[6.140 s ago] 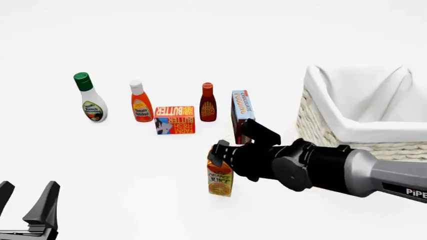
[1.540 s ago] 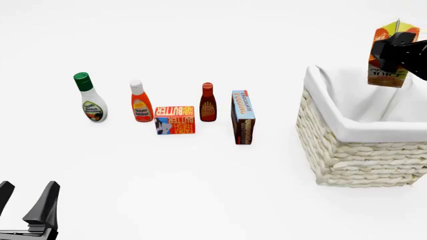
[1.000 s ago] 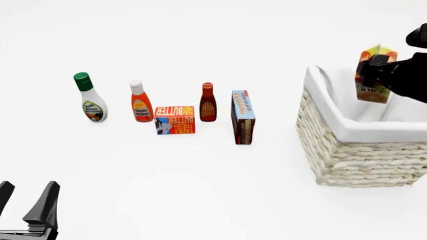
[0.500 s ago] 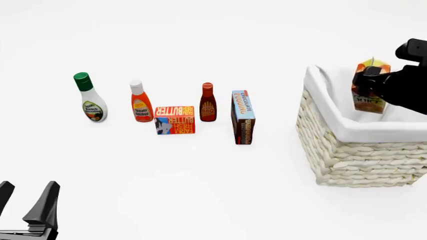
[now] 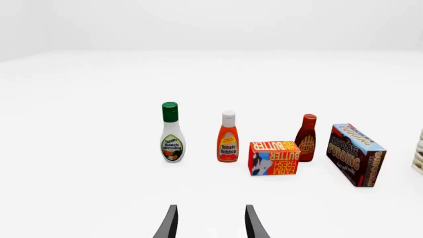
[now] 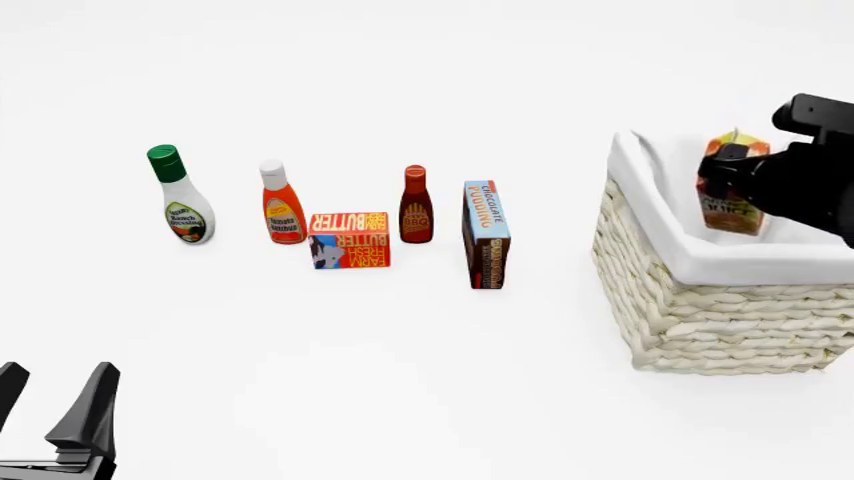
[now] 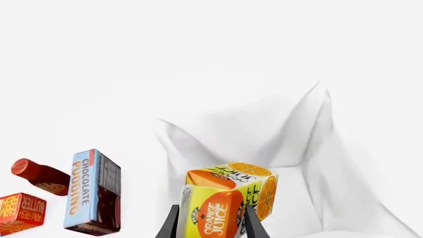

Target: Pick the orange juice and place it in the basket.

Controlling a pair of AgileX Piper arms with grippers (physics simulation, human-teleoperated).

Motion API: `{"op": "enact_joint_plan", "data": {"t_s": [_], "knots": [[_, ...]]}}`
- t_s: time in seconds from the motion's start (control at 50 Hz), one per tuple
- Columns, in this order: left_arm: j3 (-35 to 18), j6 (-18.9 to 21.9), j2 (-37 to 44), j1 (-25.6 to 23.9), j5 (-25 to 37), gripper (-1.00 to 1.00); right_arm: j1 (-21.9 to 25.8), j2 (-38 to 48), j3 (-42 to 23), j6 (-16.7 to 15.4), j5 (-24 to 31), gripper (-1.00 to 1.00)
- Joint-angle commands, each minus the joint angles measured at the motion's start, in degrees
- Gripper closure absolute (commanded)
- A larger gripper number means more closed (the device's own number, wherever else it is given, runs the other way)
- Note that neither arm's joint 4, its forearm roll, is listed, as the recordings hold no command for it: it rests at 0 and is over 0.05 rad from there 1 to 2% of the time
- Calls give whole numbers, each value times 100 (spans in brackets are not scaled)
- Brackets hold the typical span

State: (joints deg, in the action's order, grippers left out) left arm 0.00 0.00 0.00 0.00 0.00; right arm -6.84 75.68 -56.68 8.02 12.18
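Orange juice (image 6: 733,196): upright gable-top carton held over the basket's lined hollow, its lower part in view just above the near rim.
Left tool (image 6: 54,412): at the front-left corner of the worktop (image 6: 400,360), fingers parted, nothing between them.
Ranch dressing bottle (image 6: 178,197): leftmost, green cap, standing.
Tomato ketchup bottle (image 6: 280,204): white cap, standing just right of the ranch.
Butter box (image 6: 350,240): on its side, in front of and between the ketchup and the BBQ sauce bottle (image 6: 416,206).
Chocolate pudding box (image 6: 486,233): on its long narrow side, right of the sauce.
Basket (image 6: 721,310): cream wicker, white cloth lining, far right.
Right tool (image 7: 213,218): clamped on the carton's sides.
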Motion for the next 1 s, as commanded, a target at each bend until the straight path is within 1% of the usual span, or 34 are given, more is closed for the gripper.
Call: {"op": "enact_joint_plan", "data": {"t_s": [0.02,0.36,0.7,0.84,0.86,0.9,0.92,0.94,1.0], "knots": [[0,0,0,0,0,-100,-161,275,32,157,-285,100],[0,0,0,0,0,-100,-327,790,143,271,-737,100],[0,0,0,0,0,-100,-437,980,87,273,-813,100],[0,0,0,0,0,-100,-465,959,71,328,-828,100],[0,0,0,0,0,-100,-477,955,67,286,-824,100],[0,0,0,0,0,-100,-478,940,70,351,-824,100],[0,0,0,0,0,-100,-510,934,52,335,-822,100],[0,0,0,0,0,-100,-463,899,70,398,-833,-100],[0,0,0,0,0,-100,-428,832,83,413,-856,-100]]}}
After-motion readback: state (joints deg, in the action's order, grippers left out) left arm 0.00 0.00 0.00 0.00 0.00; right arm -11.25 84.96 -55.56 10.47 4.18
